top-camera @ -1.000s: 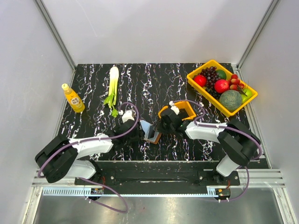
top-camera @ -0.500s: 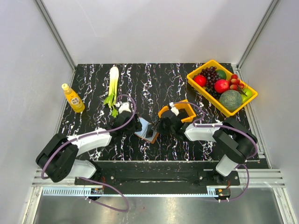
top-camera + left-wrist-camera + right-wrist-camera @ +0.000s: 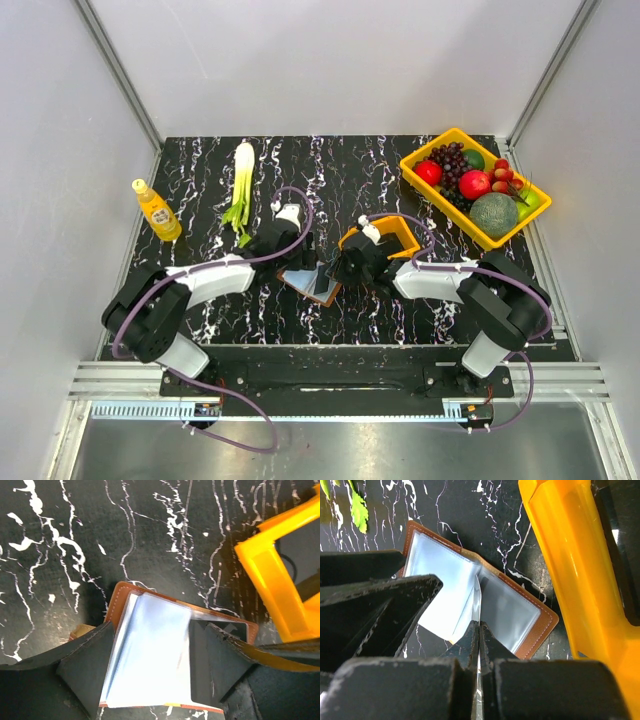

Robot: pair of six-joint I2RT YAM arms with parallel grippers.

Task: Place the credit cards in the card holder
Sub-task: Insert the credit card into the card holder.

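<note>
Item: card holder (image 3: pixel 325 290), brown, stitched rim, lying opened flat on the black white-veined table (image 3: pixel 350 170), just to the near-left of the small orange bin (image 3: pixel 267 580) and not touching it. Long axis of the spread holder: roughly left to right in the top view, the right end dipping slightly nearward and pointing at the bin's near corner; the fold crosses that axis at the middle. Inner faces up, pale and glossy. Credit card: the half of the holder farther from the bin shows a pale blue surface (image 3: pixel 150 650); how many cards, if any, lie there cannot be told. Left claw (image 3: pixel 160 630): spread wide above the holder on the side away from the bin, one finger (image 3: pixel 85 670) over each end, nothing gripped between them; contact with the leather cannot be told. Right claw (image 3: pixel 479 625): closed tight on a thin pale leaf of the card holder standing edge-on at the fold, beside the bin's left wall. Also present: yellow tray (image 3: pixel 446 208) of fruit, far-right of the bin; a leek (image 3: pixel 242 170), far-left of the bin; an orange-yellow bottle (image 3: pixel 157 212), well to the bin's left.
</note>
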